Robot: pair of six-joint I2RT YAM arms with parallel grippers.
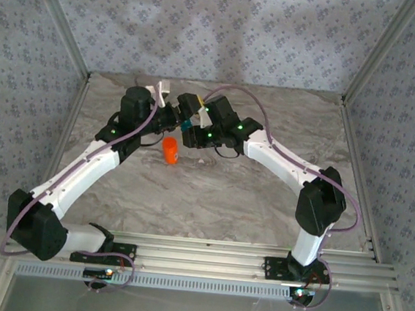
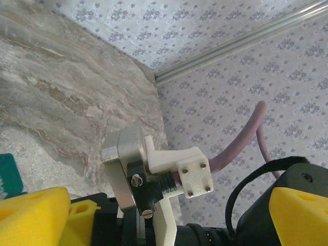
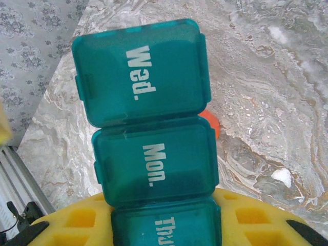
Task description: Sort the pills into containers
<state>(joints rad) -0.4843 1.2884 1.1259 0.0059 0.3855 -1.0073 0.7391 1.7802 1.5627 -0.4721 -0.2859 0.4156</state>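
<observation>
Top external view: the orange bottle (image 1: 170, 150) stands on the table (image 1: 210, 200), near the middle. Just behind it, the teal strip (image 1: 187, 126) sits between the two arm tips and looks lifted off the table.

Left wrist view: the left gripper (image 2: 171, 210) has its yellow pads (image 2: 36, 215) spread wide and grips nothing. A bit of the strip peeks in at the left edge. I think it hangs close so it can flip a lid.

Right wrist view: the right gripper (image 3: 166, 228) squeezes the strip at its "Thu" end. "Mon." and "Wed." stick out, lids shut. Holding it up this way likely makes it steady for the other gripper. The bottle peeks out behind.
</observation>
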